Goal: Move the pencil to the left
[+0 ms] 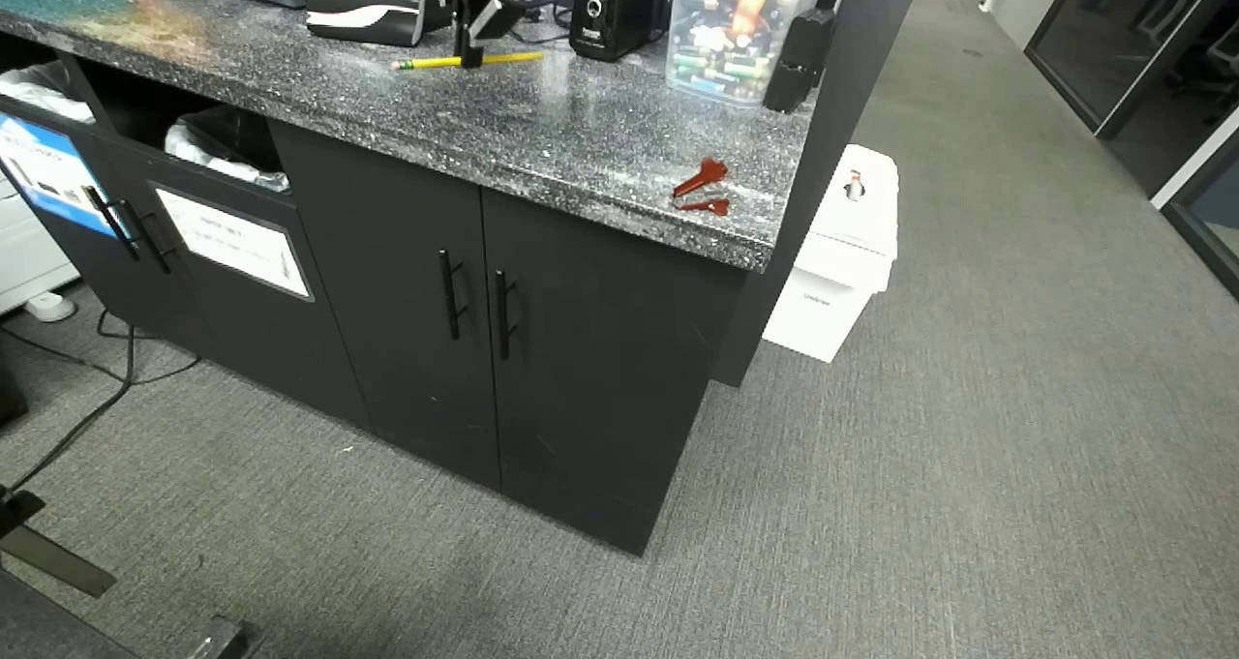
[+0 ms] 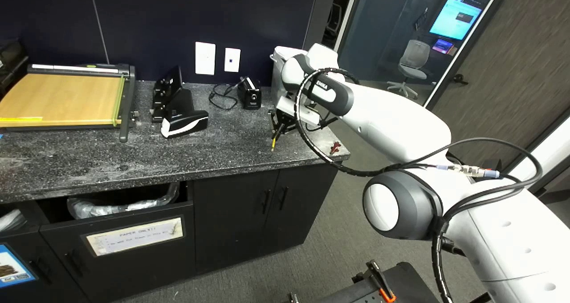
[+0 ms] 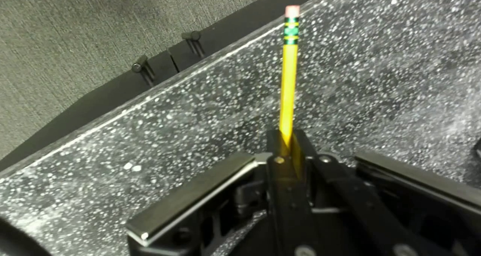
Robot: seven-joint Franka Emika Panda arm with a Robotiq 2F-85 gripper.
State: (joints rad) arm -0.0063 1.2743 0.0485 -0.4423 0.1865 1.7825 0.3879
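The pencil is a thin yellow stick with a green band and a pink eraser. It shows in both exterior views (image 1: 431, 62) (image 2: 273, 143) and in the wrist view (image 3: 288, 83). My gripper (image 3: 288, 141) is shut on the pencil around its middle. The gripper also shows in both exterior views (image 1: 471, 57) (image 2: 277, 132). The eraser end sticks out of the jaws toward the counter's front edge. The pencil is roughly level over the speckled counter (image 1: 581, 122); I cannot tell how high. The part between the fingers is hidden.
Two small red pieces (image 1: 703, 176) lie near the counter's front right corner. A clear bin of batteries (image 1: 721, 74), a black sharpener (image 2: 250, 94) and a stapler (image 2: 185, 124) stand around the pencil. A paper cutter (image 2: 62, 98) is at the far left in an exterior view.
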